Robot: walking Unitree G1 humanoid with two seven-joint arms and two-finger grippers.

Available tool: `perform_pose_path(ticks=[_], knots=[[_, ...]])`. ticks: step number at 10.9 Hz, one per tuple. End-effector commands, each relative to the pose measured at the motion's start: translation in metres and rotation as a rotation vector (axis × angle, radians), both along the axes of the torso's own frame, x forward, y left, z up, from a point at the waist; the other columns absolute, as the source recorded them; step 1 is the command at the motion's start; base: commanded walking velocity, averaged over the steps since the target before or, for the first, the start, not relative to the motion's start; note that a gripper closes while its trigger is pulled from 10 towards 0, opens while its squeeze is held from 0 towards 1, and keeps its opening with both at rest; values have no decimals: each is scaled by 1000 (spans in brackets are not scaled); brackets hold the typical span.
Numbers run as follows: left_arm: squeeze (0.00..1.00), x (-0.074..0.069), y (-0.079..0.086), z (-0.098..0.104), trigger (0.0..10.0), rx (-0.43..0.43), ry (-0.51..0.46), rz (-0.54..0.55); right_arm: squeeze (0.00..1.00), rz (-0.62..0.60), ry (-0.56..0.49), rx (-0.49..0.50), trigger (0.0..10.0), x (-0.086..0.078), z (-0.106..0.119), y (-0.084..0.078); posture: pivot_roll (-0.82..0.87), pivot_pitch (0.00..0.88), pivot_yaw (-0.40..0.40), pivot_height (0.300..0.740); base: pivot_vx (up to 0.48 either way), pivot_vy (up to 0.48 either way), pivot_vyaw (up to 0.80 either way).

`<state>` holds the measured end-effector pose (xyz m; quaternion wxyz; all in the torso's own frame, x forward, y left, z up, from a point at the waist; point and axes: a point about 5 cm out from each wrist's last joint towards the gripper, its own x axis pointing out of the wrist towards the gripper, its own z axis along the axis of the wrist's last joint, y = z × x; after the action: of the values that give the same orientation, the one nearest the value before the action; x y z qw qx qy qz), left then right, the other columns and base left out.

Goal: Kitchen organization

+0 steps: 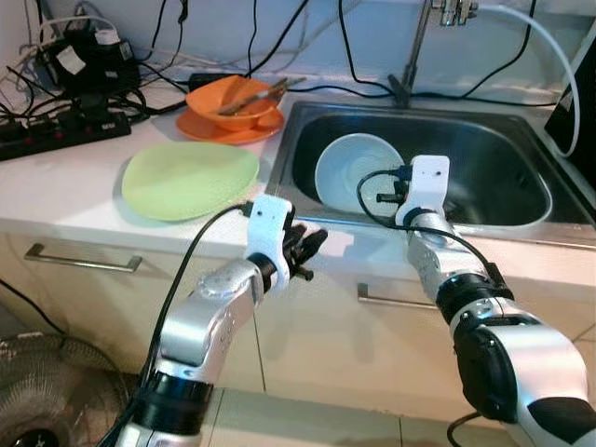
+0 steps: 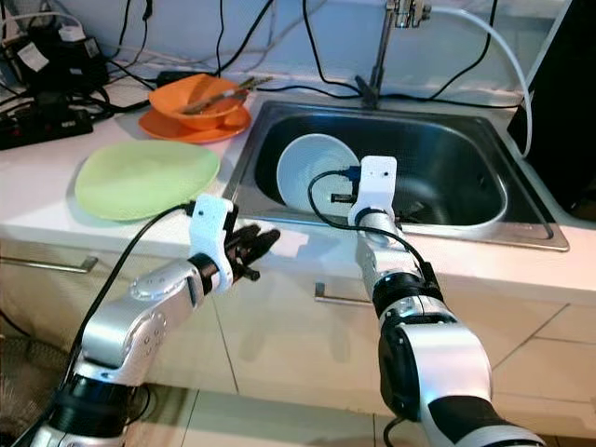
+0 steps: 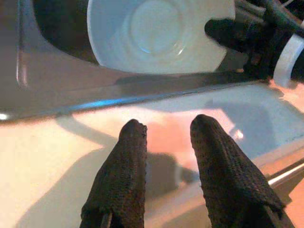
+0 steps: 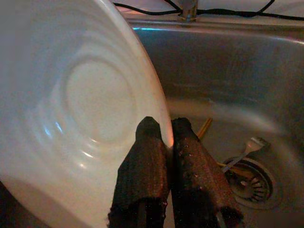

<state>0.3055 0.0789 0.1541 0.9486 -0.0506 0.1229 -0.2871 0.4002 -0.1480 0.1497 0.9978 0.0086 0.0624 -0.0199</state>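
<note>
Right wrist view shows the right gripper [image 4: 164, 126] pinching the rim of the white bowl [image 4: 71, 104] tilted inside the sink [image 1: 484, 154], while the left gripper [image 3: 168, 128], apparently parted and empty, hovers at the counter edge [image 3: 57, 156].

Both head eyes look forward and down across the counter, the sink [image 1: 521, 140] in the upper right of the frame. The left wrist view sits low at the counter edge, facing the white bowl [image 3: 156, 33]. The right wrist view is right up against that bowl.

Bright, soft shadows, blurred wrist views
</note>
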Motion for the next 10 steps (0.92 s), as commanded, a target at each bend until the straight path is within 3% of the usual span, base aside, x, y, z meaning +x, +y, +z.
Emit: perform_pose_path(ticks=[1,2,3,4,5,9,10], knots=[[0,-3,-1,3,10000,11,-8,1,0,21,-15,-6,10000,2,6,6,248,64,18,740,0,0,0],[0,-4,-1,3,10000,11,-2,2,0,29,-5,-5,10000,2,3,7,250,67,19,740,0,0,0],[0,-5,-2,3,10000,12,2,1,702,31,-3,1,10000,1,3,8,251,69,19,740,0,0,0],[0,-6,-2,2,10000,12,6,3,90,43,-5,1,10000,1,2,10,251,71,19,740,0,0,0],[0,-6,-2,2,10000,13,9,5,0,51,-4,4,10000,1,2,12,251,71,18,740,0,0,0],[0,-3,-2,2,10000,12,4,10,0,66,-27,19,10000,2,5,15,242,64,17,740,0,0,0],[0,2,0,6,10000,18,-63,48,0,115,-89,15,10000,3,14,23,227,58,18,740,0,0,0]])
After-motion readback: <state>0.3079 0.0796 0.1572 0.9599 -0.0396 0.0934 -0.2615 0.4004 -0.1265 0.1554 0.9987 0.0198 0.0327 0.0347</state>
